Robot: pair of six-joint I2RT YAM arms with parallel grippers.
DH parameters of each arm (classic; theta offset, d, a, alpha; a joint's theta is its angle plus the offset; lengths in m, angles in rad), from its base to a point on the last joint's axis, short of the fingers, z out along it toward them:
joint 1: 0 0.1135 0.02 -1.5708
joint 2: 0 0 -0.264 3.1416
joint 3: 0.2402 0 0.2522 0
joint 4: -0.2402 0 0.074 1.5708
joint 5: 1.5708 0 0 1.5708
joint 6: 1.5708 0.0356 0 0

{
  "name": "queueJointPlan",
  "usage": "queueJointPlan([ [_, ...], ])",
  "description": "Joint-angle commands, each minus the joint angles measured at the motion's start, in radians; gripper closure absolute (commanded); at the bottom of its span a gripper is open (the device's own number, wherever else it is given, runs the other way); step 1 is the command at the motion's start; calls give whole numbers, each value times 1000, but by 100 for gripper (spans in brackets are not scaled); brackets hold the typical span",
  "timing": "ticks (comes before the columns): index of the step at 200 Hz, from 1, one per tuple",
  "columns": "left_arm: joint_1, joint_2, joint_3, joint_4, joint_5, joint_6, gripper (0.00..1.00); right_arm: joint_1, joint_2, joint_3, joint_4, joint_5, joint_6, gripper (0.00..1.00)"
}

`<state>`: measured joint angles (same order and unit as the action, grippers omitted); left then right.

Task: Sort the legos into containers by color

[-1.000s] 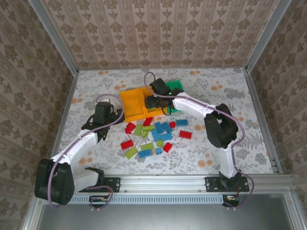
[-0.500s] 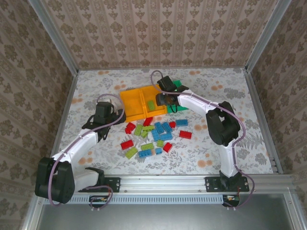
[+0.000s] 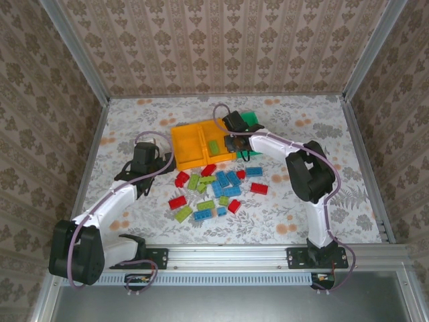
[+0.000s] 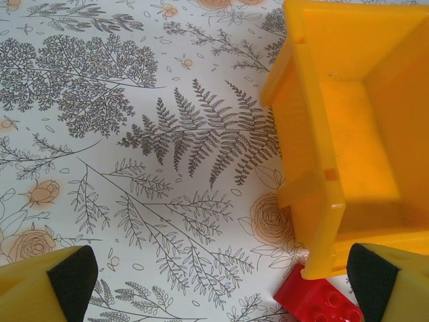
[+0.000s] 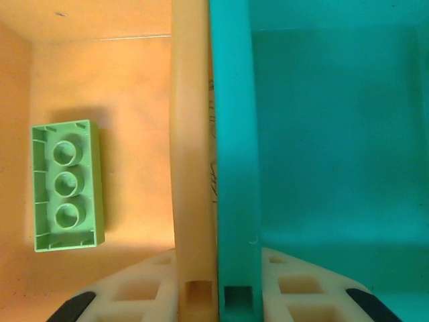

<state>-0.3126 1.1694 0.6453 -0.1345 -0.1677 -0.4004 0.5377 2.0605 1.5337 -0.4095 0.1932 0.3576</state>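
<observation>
Three containers stand in a row: two orange-yellow bins [image 3: 188,144] and a green bin [image 3: 253,121]. A lime lego [image 3: 213,147] lies studs-down in the middle bin [image 5: 107,74]. My right gripper [image 3: 234,142] [image 5: 216,295] is shut, pinching the touching walls of the orange bin [image 5: 193,168] and the green bin [image 5: 234,168]. My left gripper [image 3: 145,161] [image 4: 221,295] hangs open over bare table, left of the left bin [image 4: 348,134]. A red lego [image 4: 318,302] lies by that bin's near corner. Loose red [image 3: 259,188], blue [image 3: 228,182] and lime [image 3: 183,214] legos are scattered in front of the bins.
The table has a floral cover [image 3: 322,154] with metal rails along its sides and patterned walls behind. Open floor lies left of the left bin [image 4: 134,168] and right of the brick pile. The green bin's floor [image 5: 335,134] is bare.
My right gripper moved right from over the middle bin to the seam between that bin and the green one, then closed on the two walls. The lime lego came into sight. The left arm stayed still.
</observation>
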Motion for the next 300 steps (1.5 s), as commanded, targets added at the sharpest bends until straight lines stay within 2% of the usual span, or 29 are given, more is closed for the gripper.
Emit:
queueJointPlan([
  [1, 4, -13, 5, 5, 5, -17, 0, -5, -41, -84, -37, 72, 58, 77],
  [38, 1, 2, 9, 10, 43, -10, 0, -8, -102, -175, -40, 142, 106, 78],
  [73, -20, 38, 28, -59, 59, 9, 0, -17, -132, -232, -39, 135, 156, 78],
  [131, -133, 58, -16, -75, 91, 36, 1, -10, -197, -269, -19, 78, 177, 74],
  [147, -136, 45, -42, -72, 95, 32, 1, -8, -227, -279, -20, 65, 180, 69],
  [176, -138, 1, -85, -72, 123, 47, 5, -7, -283, -304, -25, 58, 177, 50],
  [189, -137, -15, -101, -81, 131, 50, 8, -7, -312, -315, -19, 54, 172, 36],
  [201, -137, -23, -113, -84, 138, 50, 10, -7, -338, -320, -17, 51, 162, 30],
  [210, -168, -25, -121, -84, 146, 50, 12, -7, -353, -320, -18, 51, 152, 28],
  [232, -174, -15, -127, -83, 149, 51, 16, -15, -373, -314, -37, 52, 131, 24],
  [300, -173, 119, -46, -102, 161, 71, 24, -79, -439, -394, -29, 28, 113, 24],
])
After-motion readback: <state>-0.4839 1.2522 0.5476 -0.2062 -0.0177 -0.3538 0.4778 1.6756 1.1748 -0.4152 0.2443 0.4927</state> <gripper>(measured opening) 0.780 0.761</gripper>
